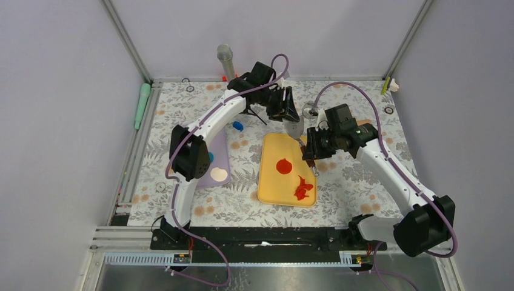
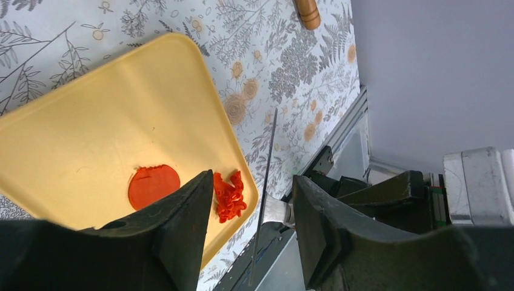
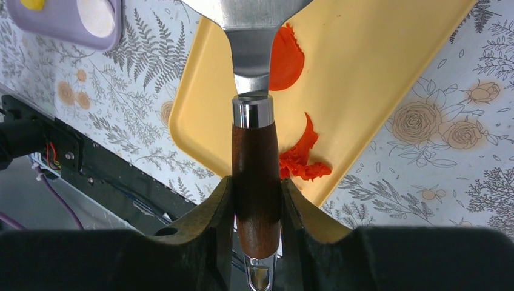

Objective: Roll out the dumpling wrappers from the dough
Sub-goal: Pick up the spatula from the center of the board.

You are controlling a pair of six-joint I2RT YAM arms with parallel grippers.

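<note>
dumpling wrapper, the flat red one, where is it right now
In the top view the dumpling wrapper lies flat on the yellow tray mid-table, near its centre, with the crumpled red scraps right of it, toward the arms' bases.

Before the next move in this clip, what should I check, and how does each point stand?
1. Grip: right gripper shut on spatula handle: ok.
2. Left gripper: jaws apart, one on either side of the blade, not clamped on it: ok.
3. Red wrapper lies flat on board: ok.
4. Wrapper rim evenly round: not ok, one side is ragged.
5. Scraps lie apart from wrapper: ok.
6. Blade free of clay: cannot tell.
</note>
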